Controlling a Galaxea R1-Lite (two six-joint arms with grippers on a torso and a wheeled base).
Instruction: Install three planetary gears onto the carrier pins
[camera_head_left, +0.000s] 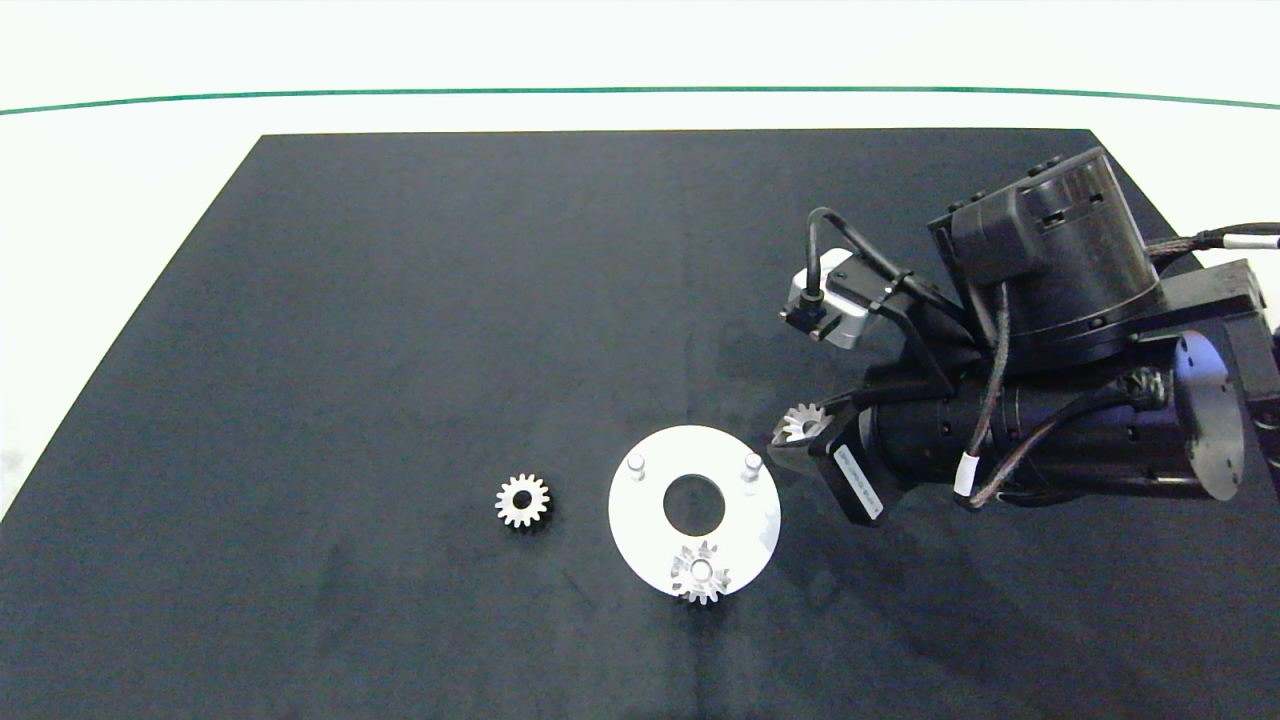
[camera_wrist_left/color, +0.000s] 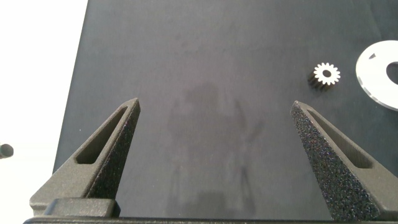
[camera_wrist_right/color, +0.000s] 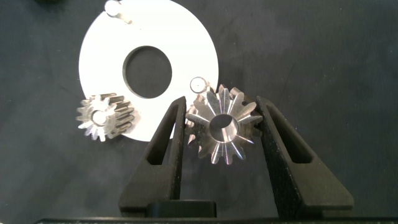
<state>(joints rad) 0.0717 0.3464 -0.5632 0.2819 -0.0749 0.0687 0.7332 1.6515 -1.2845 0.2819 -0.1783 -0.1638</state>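
Observation:
A white disc (camera_head_left: 640, 520) lies on the black mat with the carrier pins on it. Two pins (camera_head_left: 635, 465) (camera_head_left: 752, 463) are bare. One silver planetary gear (camera_head_left: 700, 572) sits on the pin at the near rim. A second gear (camera_head_left: 522, 500) lies flat on the mat, left of the disc. My right gripper (camera_wrist_right/color: 222, 101) is shut on a third gear (camera_wrist_right/color: 222, 127), which hangs just right of the disc, beside the bare right pin (camera_wrist_right/color: 198, 84). The left gripper (camera_wrist_left/color: 216, 104) stands open over bare mat, away from the loose gear (camera_wrist_left/color: 326, 74).
The black mat (camera_head_left: 400, 300) covers most of a white table, with a green line (camera_head_left: 300, 96) along the far side. The right arm (camera_head_left: 1050, 400) reaches in from the right edge. The left arm is outside the head view.

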